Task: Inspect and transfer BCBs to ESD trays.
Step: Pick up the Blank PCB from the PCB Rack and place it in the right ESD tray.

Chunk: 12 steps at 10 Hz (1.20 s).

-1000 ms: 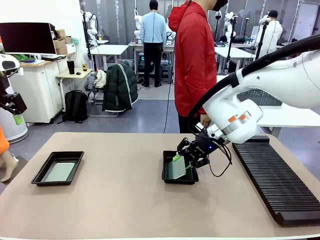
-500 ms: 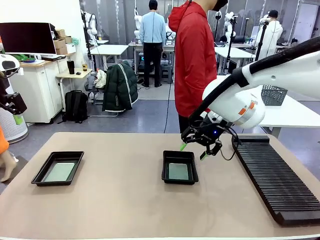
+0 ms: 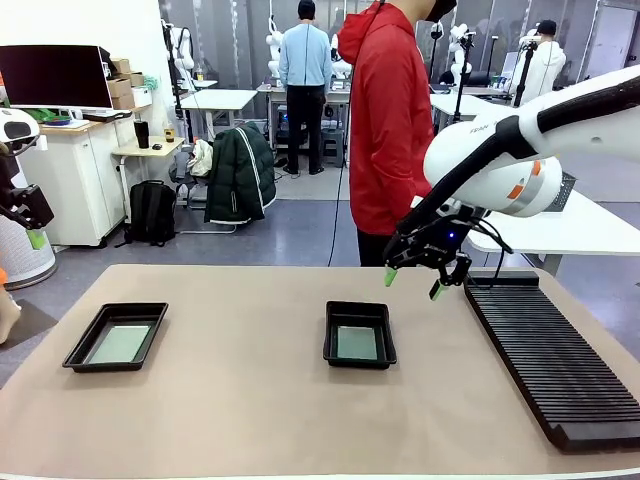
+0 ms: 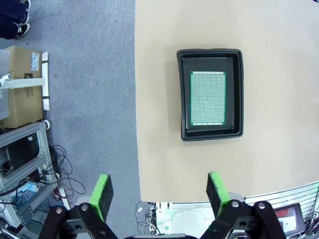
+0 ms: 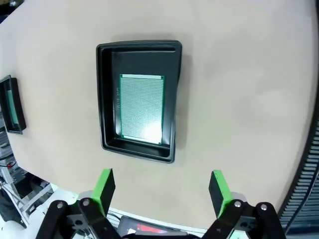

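Right gripper hangs in the air above the table, up and to the right of the middle tray, with its green-padded fingers spread apart and nothing between them. From the right wrist camera, the same fingers stand wide on either side of the view, and that tray lies below on the tan tabletop with one pale board flat on its floor, green along its edges and clear of the tray walls. A second tray sits well apart near the table's left side, also with a board lying flat inside it. The left wrist camera looks straight down on this tray and its dotted board; the left gripper is high above the table edge, released, its pads wide apart and empty. A long black ribbed rack runs along the table's right side. A person in a red jacket stands at the far side of the table.
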Available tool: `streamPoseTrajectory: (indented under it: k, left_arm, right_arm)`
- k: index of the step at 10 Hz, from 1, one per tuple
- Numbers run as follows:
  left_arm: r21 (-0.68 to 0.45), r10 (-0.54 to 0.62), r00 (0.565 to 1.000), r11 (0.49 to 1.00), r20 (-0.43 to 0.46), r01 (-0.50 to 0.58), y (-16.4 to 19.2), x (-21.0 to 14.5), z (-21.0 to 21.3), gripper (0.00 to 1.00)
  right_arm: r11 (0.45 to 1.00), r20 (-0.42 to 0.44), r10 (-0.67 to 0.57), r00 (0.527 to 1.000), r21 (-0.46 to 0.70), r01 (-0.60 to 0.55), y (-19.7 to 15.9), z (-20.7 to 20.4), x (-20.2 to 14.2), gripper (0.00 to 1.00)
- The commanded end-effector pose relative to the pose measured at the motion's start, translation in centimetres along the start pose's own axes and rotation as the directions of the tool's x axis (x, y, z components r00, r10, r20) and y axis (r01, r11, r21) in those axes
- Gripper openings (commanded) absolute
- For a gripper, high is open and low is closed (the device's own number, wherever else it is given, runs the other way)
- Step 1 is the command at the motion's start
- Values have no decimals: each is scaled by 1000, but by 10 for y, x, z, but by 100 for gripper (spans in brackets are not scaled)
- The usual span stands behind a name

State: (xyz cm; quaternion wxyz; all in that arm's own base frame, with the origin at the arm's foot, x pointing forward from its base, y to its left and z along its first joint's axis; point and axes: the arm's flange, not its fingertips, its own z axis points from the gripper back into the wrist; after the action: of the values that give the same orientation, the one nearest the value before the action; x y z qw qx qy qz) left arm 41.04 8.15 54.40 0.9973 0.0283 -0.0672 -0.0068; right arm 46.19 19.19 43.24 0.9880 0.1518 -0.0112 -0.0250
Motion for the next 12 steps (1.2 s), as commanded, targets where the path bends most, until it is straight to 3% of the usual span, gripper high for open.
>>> streamPoseTrajectory:
  k: [1, 4, 5, 12]
  left_arm:
    - [0, 2, 1000, 1000, 4, -2, -1, -1, 0, 100]
    - [0, 2, 1000, 1000, 4, -2, -1, -1, 0, 100]
    - [0, 2, 1000, 1000, 4, -2, -1, -1, 0, 100]
    - [0, 2, 1000, 1000, 4, -2, -1, -1, 0, 100]
  right_arm:
    - [996, -9, -34, 999, -80, 33, 3, 16, -1, 100]
    - [993, -8, -11, 1000, -121, 10, 4, 27, 4, 100]
    - [997, -5, -11, 1000, -72, 10, 0, 19, -3, 100]
    - [997, -5, -11, 1000, -72, 10, 0, 19, -3, 100]
